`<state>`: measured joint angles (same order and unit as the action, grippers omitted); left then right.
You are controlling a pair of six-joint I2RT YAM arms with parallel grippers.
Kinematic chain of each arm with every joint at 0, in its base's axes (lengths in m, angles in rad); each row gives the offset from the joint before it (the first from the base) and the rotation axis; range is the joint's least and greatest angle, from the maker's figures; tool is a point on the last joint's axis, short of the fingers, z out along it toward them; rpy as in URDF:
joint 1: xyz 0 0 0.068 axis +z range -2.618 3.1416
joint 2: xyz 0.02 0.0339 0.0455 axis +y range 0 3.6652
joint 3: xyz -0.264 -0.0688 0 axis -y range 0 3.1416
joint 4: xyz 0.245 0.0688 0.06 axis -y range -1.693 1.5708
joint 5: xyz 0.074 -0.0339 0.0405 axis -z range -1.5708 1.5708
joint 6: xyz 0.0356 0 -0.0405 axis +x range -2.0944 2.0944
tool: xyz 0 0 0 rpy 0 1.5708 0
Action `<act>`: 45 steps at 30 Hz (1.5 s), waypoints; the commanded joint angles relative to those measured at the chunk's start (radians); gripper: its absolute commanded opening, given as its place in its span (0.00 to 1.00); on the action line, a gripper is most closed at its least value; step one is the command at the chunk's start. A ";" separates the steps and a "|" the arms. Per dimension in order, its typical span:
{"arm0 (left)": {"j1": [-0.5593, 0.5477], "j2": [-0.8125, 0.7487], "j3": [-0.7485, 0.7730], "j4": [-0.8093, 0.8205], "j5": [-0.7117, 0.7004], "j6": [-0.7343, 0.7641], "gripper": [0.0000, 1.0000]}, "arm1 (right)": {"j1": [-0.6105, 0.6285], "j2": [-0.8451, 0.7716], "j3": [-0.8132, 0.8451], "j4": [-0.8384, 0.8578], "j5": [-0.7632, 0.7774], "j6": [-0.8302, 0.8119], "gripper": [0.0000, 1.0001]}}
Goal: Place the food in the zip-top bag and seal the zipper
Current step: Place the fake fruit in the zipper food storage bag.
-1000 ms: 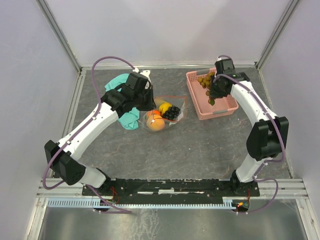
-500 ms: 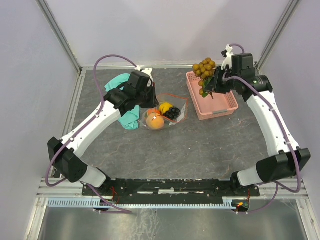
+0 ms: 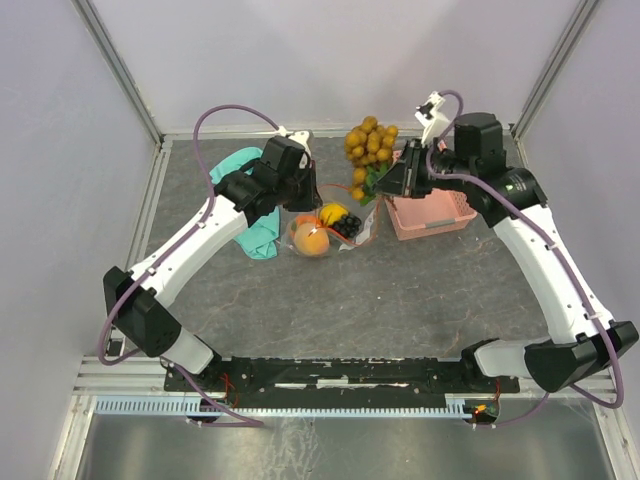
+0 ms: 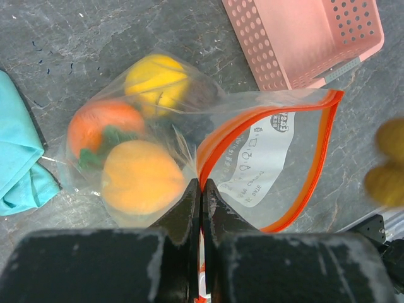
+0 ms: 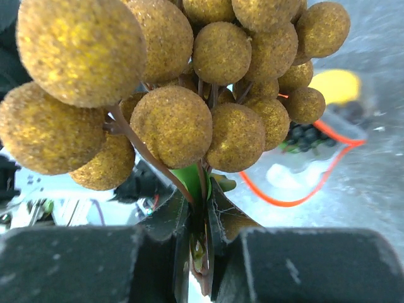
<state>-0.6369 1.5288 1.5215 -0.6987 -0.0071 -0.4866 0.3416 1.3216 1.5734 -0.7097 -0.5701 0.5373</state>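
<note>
"Top camera first: where's your bag?"

"Your clear bag (image 3: 335, 225) sits on the table (image 3: 400, 290) between the teal cloth (image 3: 238, 165) and the pink basket (image 3: 440, 215). It holds a lemon (image 4: 154, 79), orange fruits (image 4: 139, 180) and grapes (image 3: 347, 222), and its red zipper (image 4: 322, 145) gapes apart."

"And your grippers?"

"Your left gripper (image 4: 201, 189) pinches the zipper's near edge tight. Your right gripper (image 5: 201, 202) is clamped on the stem of the berry cluster (image 3: 368, 145), held aloft beside the basket."

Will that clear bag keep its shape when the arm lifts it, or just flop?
Probably flop: the zip-top bag looks thin and wrinkled, its mouth held open by the left gripper pinching the red zipper. The pale orange fruit and lemon inside would likely sag to the bottom and could roll out.
</note>
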 commanded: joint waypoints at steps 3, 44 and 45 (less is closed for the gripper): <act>0.002 0.005 0.053 0.069 0.029 -0.006 0.03 | 0.069 -0.037 -0.035 0.072 -0.132 0.064 0.01; 0.000 -0.087 -0.115 0.129 0.133 0.062 0.03 | 0.045 0.075 -0.226 -0.002 -0.153 0.301 0.02; -0.001 -0.093 -0.123 0.129 0.136 0.066 0.03 | 0.038 0.078 -0.228 0.011 -0.157 0.322 0.02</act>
<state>-0.6369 1.5002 1.4170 -0.6144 0.0921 -0.4858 0.4080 1.4010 1.3106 -0.7898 -0.7246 0.7563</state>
